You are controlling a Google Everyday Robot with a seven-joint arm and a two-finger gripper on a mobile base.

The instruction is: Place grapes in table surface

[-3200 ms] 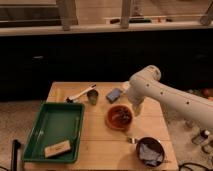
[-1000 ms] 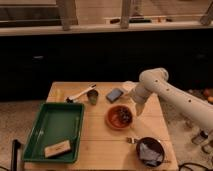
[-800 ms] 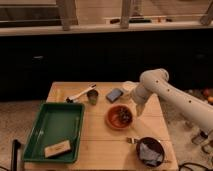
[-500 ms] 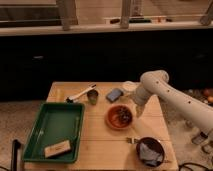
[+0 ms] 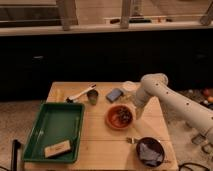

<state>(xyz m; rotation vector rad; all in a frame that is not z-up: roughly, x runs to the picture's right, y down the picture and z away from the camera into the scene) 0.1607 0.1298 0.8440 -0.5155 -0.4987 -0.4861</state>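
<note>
While dark purple grape bunch (image 5: pixel 122 114) sits in round orange bowl (image 5: pixel 109 120), gripper (image 5: pixel 136 113) hovers just right, jaws apart; pre-grasp, I'd reach in next.

Here's the table (image 5: pixel 100 146): the grapes (image 5: pixel 121 115) sit in the bowl (image 5: pixel 110 122). A tray (image 5: pixel 50 125) lies left of the bowl, a cup (image 5: pixel 93 96) behind-left, a second bowl (image 5: pixel 143 141) front-right. The pincer (image 5: pixel 136 115) hangs just beside the bowl's right rim.

Plank tabletop (image 5: pixel 100 144) — green tray (image 5: pixel 56 125), orange bowl (image 5: pixel 109 120), dark bowl (image 5: pixel 159 145)
</note>
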